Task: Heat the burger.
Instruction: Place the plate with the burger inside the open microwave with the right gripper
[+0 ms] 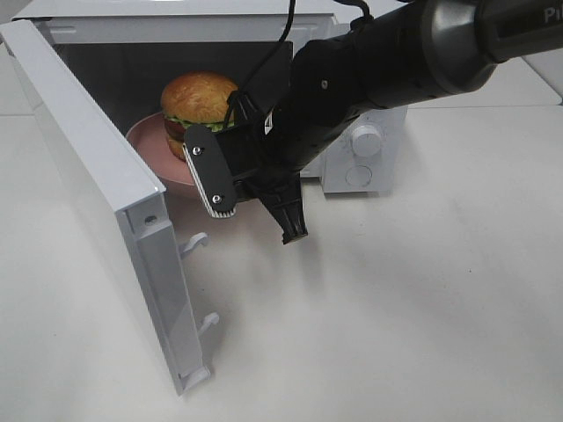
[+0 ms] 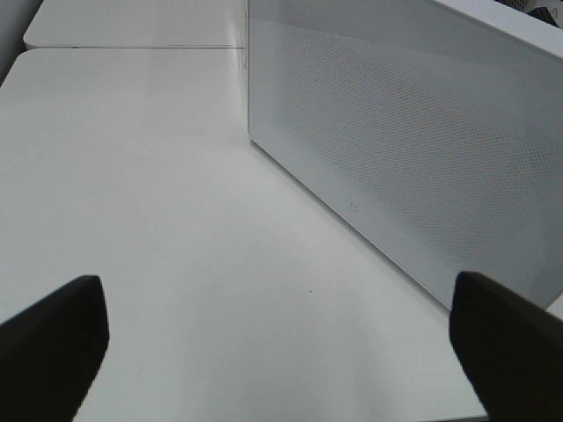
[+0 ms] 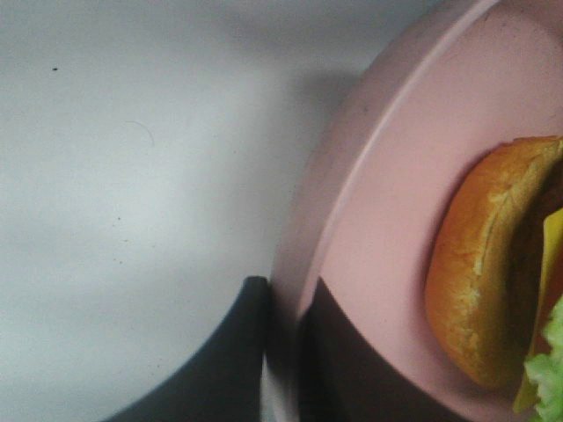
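Burger (image 1: pixel 199 98) upright on pink plate (image 1: pixel 148 149) at microwave (image 1: pixel 176 26) opening; golden bun, green lettuce.

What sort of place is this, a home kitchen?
Likely a robot test bench, not a kitchen: a boxy white microwave oven, door open, on a white table; a black robot arm holds a round pink plate.

Right arm (image 1: pixel 369 70) hides half the plate (image 1: pixel 145 145), perhaps some of the burger (image 1: pixel 198 95).

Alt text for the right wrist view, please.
The right claw is closed on the rim of a pink plate, one dark finger on each face. A burger with lettuce and cheese sits on the plate.
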`<state>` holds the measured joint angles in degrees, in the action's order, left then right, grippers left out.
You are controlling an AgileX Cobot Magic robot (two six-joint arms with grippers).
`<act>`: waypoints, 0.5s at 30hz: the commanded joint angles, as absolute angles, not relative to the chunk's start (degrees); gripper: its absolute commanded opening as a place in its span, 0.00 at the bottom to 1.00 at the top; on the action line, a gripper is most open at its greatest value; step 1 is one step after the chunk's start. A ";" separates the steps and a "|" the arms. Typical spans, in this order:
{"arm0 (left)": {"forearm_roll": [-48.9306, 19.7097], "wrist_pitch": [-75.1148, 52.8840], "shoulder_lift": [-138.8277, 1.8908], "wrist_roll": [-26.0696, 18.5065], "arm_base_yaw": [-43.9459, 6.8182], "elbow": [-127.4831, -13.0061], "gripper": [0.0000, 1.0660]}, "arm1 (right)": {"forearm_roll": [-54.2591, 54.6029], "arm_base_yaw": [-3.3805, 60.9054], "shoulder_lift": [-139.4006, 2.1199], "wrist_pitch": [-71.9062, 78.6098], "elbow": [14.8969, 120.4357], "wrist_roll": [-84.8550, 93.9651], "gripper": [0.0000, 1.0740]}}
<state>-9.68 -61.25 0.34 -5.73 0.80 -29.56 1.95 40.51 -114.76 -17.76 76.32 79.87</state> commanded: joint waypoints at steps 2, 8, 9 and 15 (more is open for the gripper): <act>-10.03 -61.36 0.52 -5.44 0.57 -29.51 0.92 | 1.43 40.34 -114.36 -14.15 78.32 79.93 0.00; -10.03 -61.36 0.52 -5.44 0.57 -29.51 0.92 | 0.80 39.71 -115.22 -14.55 79.87 79.18 0.00; -10.03 -61.36 0.52 -5.44 0.57 -29.51 0.92 | -0.57 39.30 -115.79 -15.30 80.79 77.41 0.00; -9.97 -61.36 0.52 -5.44 0.57 -29.51 0.92 | -2.29 39.08 -117.57 -17.25 83.88 73.34 0.00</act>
<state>-9.68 -61.25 0.34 -5.73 0.80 -29.56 -0.80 39.25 -118.09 -19.60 81.99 74.71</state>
